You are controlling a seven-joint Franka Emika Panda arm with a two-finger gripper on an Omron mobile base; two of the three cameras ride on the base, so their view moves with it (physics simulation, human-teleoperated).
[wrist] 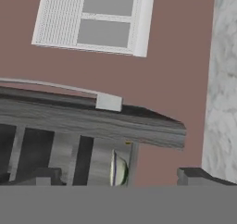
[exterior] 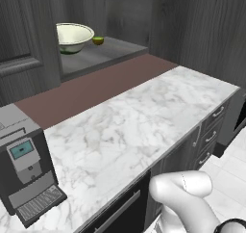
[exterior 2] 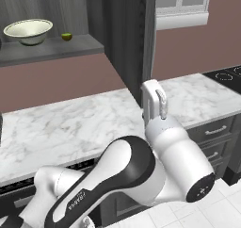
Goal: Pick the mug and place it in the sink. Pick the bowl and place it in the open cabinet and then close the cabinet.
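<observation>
The cream-white bowl (exterior: 72, 36) (exterior 2: 29, 30) rests upright on the shelf of the open cabinet (exterior: 108, 51) (exterior 2: 56, 49). The cabinet's dark door (exterior 2: 126, 38) (exterior: 197, 30) stands swung out over the counter. My white hand (exterior 2: 153, 102) hovers just right of that door's outer edge, above the counter. In the hand view my gripper (wrist: 122, 177) is open with nothing between its fingertips (wrist: 46, 174). It faces the door's edge (wrist: 92, 121) and silver bar handle (wrist: 51, 85), and a sliver of the bowl (wrist: 118, 170) shows past them. The mug and the sink are out of view.
A small yellow-green round thing (exterior: 98, 40) (exterior 2: 66, 36) lies on the shelf right of the bowl. A coffee machine (exterior: 26, 172) stands at the counter's near left. A marble counter (exterior: 144, 116) runs below, with drawers (exterior: 211, 131), a window (exterior 2: 181, 3) and a cooktop (exterior 2: 226, 75) at right.
</observation>
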